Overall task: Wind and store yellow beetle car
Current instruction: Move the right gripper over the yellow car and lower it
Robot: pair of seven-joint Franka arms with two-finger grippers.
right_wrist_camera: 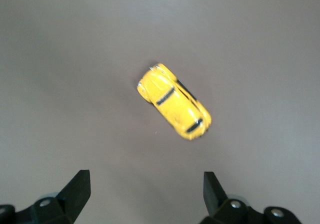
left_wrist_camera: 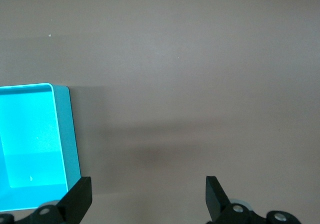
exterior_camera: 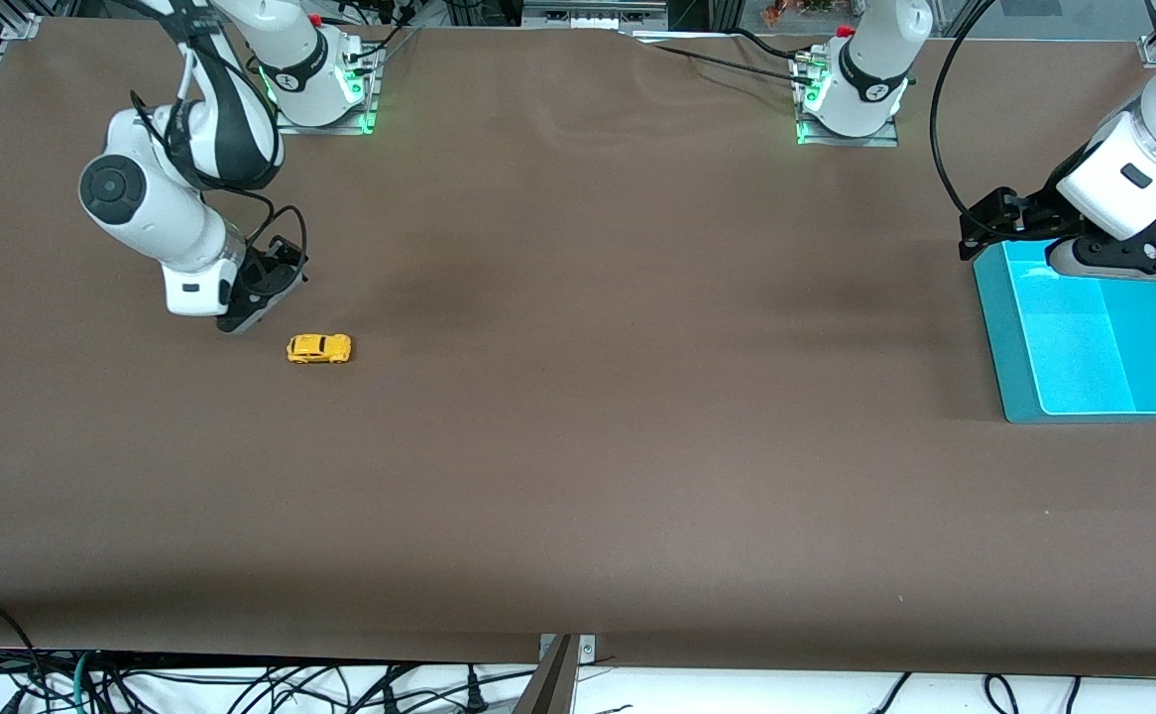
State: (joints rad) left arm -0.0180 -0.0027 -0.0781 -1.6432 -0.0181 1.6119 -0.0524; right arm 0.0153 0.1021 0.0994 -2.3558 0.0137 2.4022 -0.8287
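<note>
The yellow beetle car (exterior_camera: 318,348) sits on its wheels on the brown table toward the right arm's end. It also shows in the right wrist view (right_wrist_camera: 174,102), lying slantwise ahead of the fingers. My right gripper (exterior_camera: 253,297) is open and empty, well above the table near the car, not touching it. My left gripper (exterior_camera: 1000,224) is open and empty, over the rim of the cyan bin (exterior_camera: 1084,332) at the left arm's end; its fingers (left_wrist_camera: 79,198) frame bare table beside the bin (left_wrist_camera: 69,134).
The cyan bin holds nothing that I can see. Brown table cloth (exterior_camera: 588,397) stretches wide between the car and the bin. Cables hang under the table's edge nearest the front camera.
</note>
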